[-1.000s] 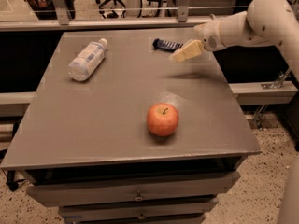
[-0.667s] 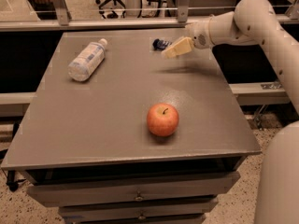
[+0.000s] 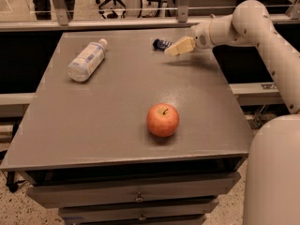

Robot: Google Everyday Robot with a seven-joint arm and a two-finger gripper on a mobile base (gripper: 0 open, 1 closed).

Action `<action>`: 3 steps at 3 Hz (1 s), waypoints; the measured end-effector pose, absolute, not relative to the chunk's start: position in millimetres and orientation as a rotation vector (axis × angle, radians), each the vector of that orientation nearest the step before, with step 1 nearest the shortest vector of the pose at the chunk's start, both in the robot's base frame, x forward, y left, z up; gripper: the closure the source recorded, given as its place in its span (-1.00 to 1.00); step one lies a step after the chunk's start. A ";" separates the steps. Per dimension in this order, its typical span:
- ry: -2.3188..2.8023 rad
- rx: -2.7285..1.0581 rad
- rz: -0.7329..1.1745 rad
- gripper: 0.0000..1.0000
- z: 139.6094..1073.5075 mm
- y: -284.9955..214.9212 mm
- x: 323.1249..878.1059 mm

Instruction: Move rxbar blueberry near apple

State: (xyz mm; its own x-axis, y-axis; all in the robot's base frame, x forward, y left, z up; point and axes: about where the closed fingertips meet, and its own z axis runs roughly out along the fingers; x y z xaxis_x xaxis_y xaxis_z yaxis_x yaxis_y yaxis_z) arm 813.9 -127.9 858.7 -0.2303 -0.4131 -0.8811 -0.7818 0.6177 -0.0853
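The rxbar blueberry [image 3: 161, 44] is a small dark blue bar lying at the far edge of the grey table [image 3: 117, 121], partly hidden behind my gripper. My gripper [image 3: 177, 48] hangs just right of and over the bar, its pale fingers pointing left toward it. The red-orange apple [image 3: 162, 120] stands upright near the table's front, well away from the bar and the gripper.
A clear plastic bottle with a white label [image 3: 86, 60] lies on its side at the table's far left. My white arm [image 3: 255, 27] reaches in from the right. Drawers sit below the table front; a rail and chairs stand behind.
My gripper has moved left and slightly toward the far edge, closing in over the blue bar, which now shows less. The apple and the bottle have not moved.
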 end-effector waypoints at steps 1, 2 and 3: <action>1.868 -0.921 0.462 -1.00 853.2 -136.0 822.0; 1.871 -0.913 0.474 -1.00 848.3 -133.8 824.9; 1.868 -0.921 0.491 -0.72 842.7 -130.6 820.2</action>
